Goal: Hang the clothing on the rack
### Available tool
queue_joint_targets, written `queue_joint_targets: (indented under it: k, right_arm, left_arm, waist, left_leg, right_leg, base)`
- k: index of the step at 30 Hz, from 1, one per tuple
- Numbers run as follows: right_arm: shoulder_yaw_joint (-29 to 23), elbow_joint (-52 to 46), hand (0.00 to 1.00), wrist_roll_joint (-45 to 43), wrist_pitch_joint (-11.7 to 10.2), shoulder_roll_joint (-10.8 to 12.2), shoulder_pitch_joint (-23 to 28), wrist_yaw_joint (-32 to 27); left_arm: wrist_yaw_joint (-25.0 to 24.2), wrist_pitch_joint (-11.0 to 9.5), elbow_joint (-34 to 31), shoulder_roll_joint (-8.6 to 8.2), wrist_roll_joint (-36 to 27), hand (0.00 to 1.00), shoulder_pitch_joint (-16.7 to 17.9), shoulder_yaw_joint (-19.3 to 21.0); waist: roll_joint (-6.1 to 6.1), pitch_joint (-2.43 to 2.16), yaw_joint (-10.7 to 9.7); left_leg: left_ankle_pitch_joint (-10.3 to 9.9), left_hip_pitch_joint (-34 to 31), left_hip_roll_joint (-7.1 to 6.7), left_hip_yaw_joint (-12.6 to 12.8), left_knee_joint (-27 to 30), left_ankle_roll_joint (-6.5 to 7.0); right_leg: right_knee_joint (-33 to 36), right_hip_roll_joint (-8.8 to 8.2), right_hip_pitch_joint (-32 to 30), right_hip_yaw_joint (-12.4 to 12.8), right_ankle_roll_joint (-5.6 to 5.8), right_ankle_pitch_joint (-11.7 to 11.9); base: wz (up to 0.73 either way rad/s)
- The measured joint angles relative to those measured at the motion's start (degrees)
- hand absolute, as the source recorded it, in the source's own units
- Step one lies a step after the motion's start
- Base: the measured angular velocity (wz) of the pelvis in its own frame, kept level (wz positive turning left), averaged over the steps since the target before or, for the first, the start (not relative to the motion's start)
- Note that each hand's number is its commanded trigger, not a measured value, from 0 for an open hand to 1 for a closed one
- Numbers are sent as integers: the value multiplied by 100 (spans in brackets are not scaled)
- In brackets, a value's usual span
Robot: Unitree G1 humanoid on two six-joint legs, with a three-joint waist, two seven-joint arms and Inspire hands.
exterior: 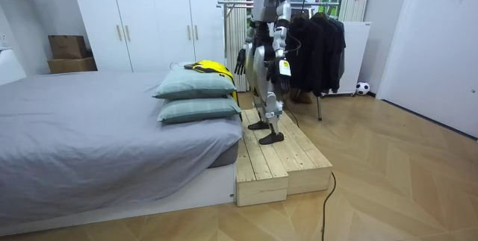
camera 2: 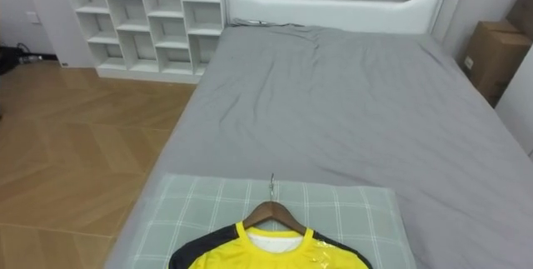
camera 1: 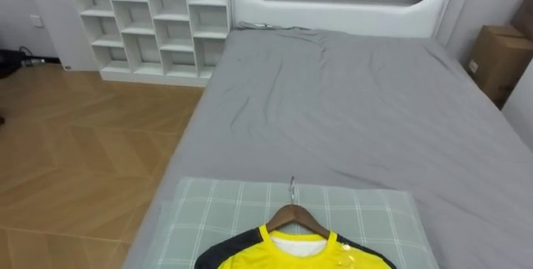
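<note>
Left to right: shelf (camera 1: 150, 19), grey bed (camera 1: 350, 111), cardboard box (camera 1: 500, 57). None of them matter for the move.

The yellow shirt (camera 1: 291, 256) is already on its wooden hanger (camera 1: 293, 215). It lies flat on the checked pillow (camera 1: 216, 211) at the near end of the bed, straight in front of the robot and low.

The hanger bar runs across the view, left to right. The hook (camera 1: 292, 187) points away from the robot toward the headboard, and the shirt body trails back toward the robot.

The shirt sits about on the centreline, so neither arm is clearly nearer. My call is that either hand could take the hanger neck from above.

In the room view the robot stands on the wooden platform (exterior: 276, 159) right beside the pillows, facing along the bed. I take the near one as the left hand (exterior: 282, 56) and the one toward the bed as the right hand (exterior: 240, 60). Both hang low, apart from the shirt, and are open.

The clothes rack (exterior: 321, 39) is behind the robot, so hanging the shirt will likely need a turn after pickup.
</note>
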Motion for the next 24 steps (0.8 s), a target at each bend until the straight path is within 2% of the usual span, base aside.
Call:
queue_joint_targets:
  k: [9,13,18,21,24]
  right_arm:
    - [-93,7,0,-183,23,-75,-9,-301]
    - [-93,29,0,-185,18,-101,-1,-392]
    - [-134,-4,0,-188,19,-187,21,-422]
    - [-158,-9,0,-245,-13,-260,33,-430]
    - [-257,-30,0,-351,-100,-240,35,-430]
  left_arm:
    - [499,-21,-404,59,24,0,212,125]
    - [753,-33,-478,59,41,0,197,169]
    - [1350,-61,-1113,117,277,0,207,349]
    - [1666,-225,-1512,116,322,0,191,319]
    - [1841,-329,-2003,52,898,0,164,281]
  waist:
    - [182,-10,51]
    - [220,8,50]
    - [249,7,34]
    - [285,2,-19]
    - [263,-5,-134]
  left_leg:
    - [-11,18,-33,-54,-18,19]
    - [-11,57,-52,-90,-13,20]
    - [0,18,-83,-157,-13,37]
    - [4,-11,-110,-217,18,43]
    - [15,-56,-143,-277,36,62]
  right_leg:
    - [-2,2,55,-65,18,-34]
    - [6,-7,71,-52,31,-59]
    - [38,-64,38,-92,42,-98]
    - [92,-74,33,-172,59,-107]
    - [94,-102,24,-223,82,-123]
  base:
    - [4]
    - [0]
    - [7]
    - [6]
    - [16]
